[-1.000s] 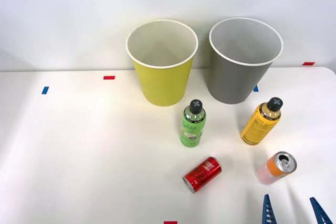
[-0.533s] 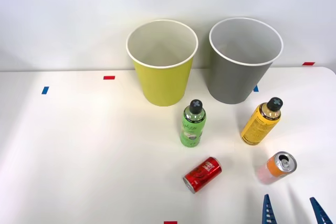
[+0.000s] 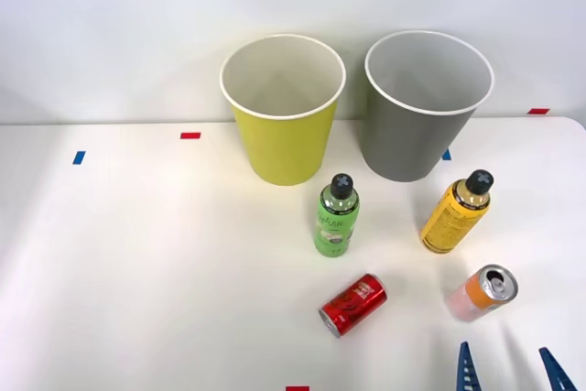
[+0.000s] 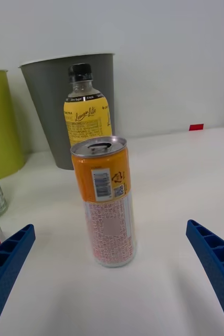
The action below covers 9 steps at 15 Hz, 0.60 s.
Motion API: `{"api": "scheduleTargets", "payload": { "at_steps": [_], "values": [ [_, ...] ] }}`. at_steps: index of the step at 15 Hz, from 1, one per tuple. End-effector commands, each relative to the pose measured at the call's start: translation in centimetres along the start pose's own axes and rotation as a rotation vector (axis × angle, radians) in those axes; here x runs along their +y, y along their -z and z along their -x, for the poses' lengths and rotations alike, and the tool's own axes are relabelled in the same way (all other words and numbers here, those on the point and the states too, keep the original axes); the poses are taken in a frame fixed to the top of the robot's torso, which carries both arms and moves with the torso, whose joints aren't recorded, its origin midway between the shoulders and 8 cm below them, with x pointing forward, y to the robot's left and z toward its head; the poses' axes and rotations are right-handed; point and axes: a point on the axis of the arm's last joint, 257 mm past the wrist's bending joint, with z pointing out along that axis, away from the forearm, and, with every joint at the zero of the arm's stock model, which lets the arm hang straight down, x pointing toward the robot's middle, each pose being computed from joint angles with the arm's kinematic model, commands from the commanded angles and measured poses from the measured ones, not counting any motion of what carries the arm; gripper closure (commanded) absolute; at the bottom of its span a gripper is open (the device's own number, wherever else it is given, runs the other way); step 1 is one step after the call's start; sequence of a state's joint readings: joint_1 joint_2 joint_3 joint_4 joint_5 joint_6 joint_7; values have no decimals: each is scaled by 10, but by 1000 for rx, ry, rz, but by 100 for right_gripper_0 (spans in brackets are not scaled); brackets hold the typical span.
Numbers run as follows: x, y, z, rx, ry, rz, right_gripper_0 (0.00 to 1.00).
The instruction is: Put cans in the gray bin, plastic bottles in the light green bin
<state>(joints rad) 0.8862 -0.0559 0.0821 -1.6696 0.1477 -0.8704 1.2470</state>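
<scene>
Fingers [image 3: 508,368] of the right arm stand spread wide apart and grasp nothing, their blue ribbed tips rising at the near edge of the white counter [image 3: 137,263]. Just beyond them, roughly in line with the gap, stands the pale pink can with the orange band [image 3: 482,293], upright with its opened silver lid up; the wrist view shows the barcode label on its side [image 4: 105,202], which the front view does not. Farther out past that can is the yellow-orange bottle [image 3: 454,211] with a dark cap, and its script label reads clearly from the wrist [image 4: 87,118]. Behind the bottle rises the gray bin [image 3: 423,107]. To the left of the fingers the red can [image 3: 353,304] lies on its side, and the green bottle [image 3: 336,217] stands upright beyond it; from the wrist these two appear as slivers at the frame's edge. The light green bin [image 3: 284,112] stands just beside the gray one, farther left; the front view looks down into both pale interiors. Small red and blue tape marks [image 3: 190,135] dot the counter, and a plain pale wall [image 3: 110,25] stands behind.
</scene>
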Motion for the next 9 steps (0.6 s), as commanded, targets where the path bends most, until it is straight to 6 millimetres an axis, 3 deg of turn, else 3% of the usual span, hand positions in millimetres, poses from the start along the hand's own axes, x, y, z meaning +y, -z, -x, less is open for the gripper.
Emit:
{"api": "scheduleTargets", "payload": {
  "at_steps": [1,9],
  "values": [
    [2,5,3,-24,-10,7,0],
    [9,-8,7,-38,27,88,0]
  ]
}}
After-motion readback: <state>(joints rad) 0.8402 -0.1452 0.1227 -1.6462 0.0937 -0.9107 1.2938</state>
